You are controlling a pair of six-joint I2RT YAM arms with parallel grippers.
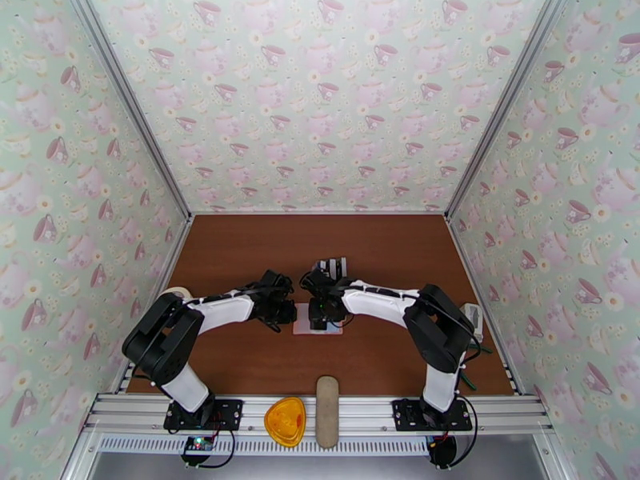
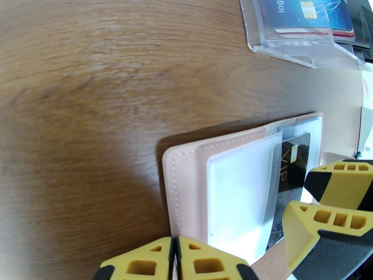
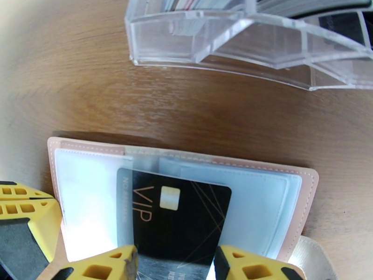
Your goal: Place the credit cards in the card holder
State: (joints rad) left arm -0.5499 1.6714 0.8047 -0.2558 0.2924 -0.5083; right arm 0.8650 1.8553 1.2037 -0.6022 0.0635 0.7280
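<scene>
1. Left hand (image 2: pixel 174 250) was shut, its two yellow fingers pressed together. The tips sat at the left edge of the open card holder (image 2: pixel 186 183). I could not tell whether they pressed on the pink cover.
2. Right hand (image 3: pixel 176 264) stood about half open. Its fingers sat over a black card (image 3: pixel 179 215) marked VIP, not gripping it. One strip of the card looked veiled by a translucent sleeve of the holder.
3. From above, the holder lay near the middle of the bench (image 1: pixel 240 258), a little toward the near edge. The left hand was at its left edge and the right hand covered part of it. A clear rack (image 1: pixel 334 267) stood just beyond it, toward the far edge.
4. The wrist views gave the detail. The holder lay flat and open with its sleeves up. The left wrist view showed a blue card (image 2: pixel 303 10) with a chip in the rack. The right wrist view showed the rack's dividers and thin card edges.
5. A yellow object (image 1: pixel 286 422) and a beige oval case (image 1: pixel 326 411) lay at the near edge, well apart from the holder.
</scene>
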